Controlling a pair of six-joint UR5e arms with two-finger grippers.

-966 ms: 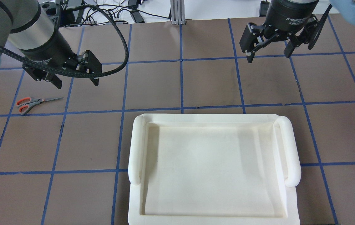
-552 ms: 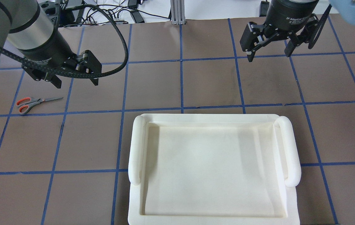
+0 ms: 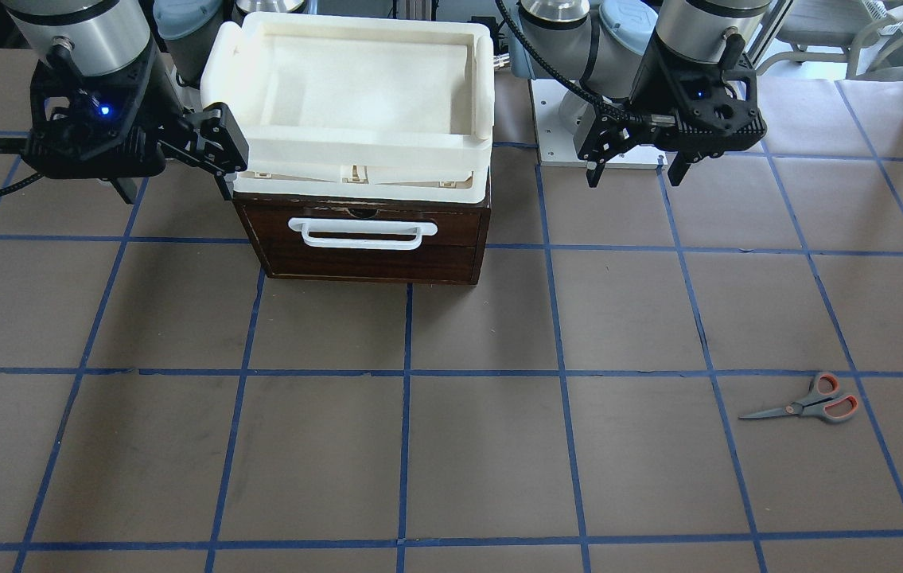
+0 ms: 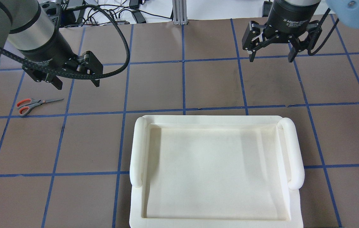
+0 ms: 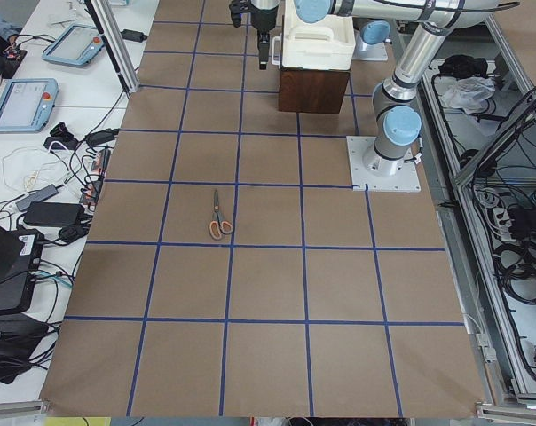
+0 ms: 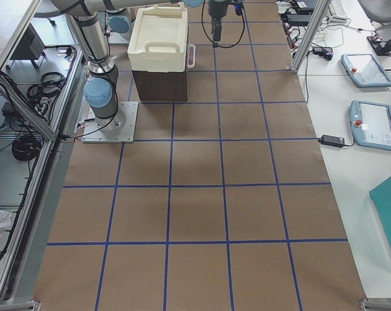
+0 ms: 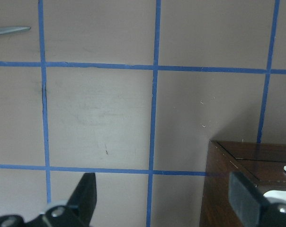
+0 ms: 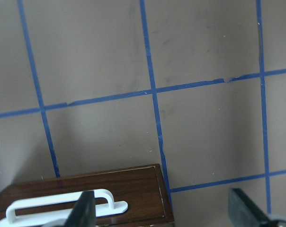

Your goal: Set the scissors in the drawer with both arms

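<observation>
dark brown wood fronts the drawer [image 3: 363,259], shut, at the robot's edge of the table [image 4: 198,85] under the cream tray [image 4: 139,148]. over the last second only the right gripper [image 4: 271,58] has changed: it has turned so its fingertips sit level, jaws apart and empty, out beyond the white bar handle [image 3: 362,233]. the left gripper [image 4: 76,84], likewise spread and empty, has not shifted. the scissors [image 4: 34,104] lie flat toward the left edge, untouched. i judge this as squaring up to pull the handle.
</observation>
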